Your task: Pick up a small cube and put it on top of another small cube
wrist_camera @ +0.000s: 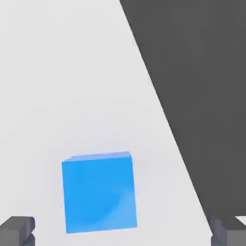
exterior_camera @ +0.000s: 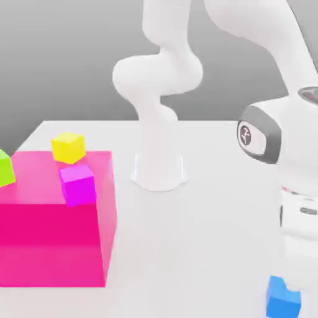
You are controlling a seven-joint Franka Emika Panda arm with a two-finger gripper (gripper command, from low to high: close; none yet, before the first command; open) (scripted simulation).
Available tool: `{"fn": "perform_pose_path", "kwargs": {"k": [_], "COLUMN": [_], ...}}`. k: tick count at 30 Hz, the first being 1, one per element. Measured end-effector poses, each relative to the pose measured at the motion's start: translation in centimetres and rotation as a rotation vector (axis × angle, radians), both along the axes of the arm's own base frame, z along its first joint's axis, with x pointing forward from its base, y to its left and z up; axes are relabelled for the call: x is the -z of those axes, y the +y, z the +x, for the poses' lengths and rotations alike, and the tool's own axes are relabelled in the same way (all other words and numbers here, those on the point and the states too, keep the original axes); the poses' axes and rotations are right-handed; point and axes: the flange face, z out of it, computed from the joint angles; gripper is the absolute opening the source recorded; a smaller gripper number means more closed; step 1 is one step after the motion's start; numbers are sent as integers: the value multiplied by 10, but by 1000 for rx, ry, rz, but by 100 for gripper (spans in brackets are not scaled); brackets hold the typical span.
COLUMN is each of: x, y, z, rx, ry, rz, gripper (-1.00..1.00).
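Note:
The small cube (exterior_camera: 282,299), bright blue and plain, rests on the white table at the exterior view's lower right, partly hidden behind the arm's wrist (exterior_camera: 301,230), which hangs right over it. In the hand view the same blue cube (wrist_camera: 98,192) lies flat on the table just ahead of my gripper (wrist_camera: 122,234). The two dark fingertips (wrist_camera: 18,229) stand wide apart on either side of it, open, with nothing between them. The gripper is above the cube, not touching it.
A big pink block (exterior_camera: 56,242) fills the exterior view's left and carries a yellow cube (exterior_camera: 68,147), a magenta cube (exterior_camera: 78,184) and a green cube (exterior_camera: 5,168). The arm's base (exterior_camera: 158,174) stands mid-table. The table edge (wrist_camera: 168,129) runs close beside the blue cube.

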Motion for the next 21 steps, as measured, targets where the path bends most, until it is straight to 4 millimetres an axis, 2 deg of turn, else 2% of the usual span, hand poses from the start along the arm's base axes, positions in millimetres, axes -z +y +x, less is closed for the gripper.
{"fn": "perform_pose_path", "kwargs": {"k": [2,3,8,9,10,14,15,18,21], "x": [29,42,42,49,45,-2,-16,-59,-102], "y": [1,1,1,1,1,1,-7,-55,-111], "z": [-1,-2,-2,-2,-2,-2,1,18,27], "rx": [-7,-8,-8,-8,-9,-8,17,165,331], "ry": [3,4,6,5,5,6,6,8,9], "rz": [-3,-3,-4,-4,-5,-4,-3,2,6], "gripper": [0,-100,-100,-100,-100,-100,-100,-100,-100]}}
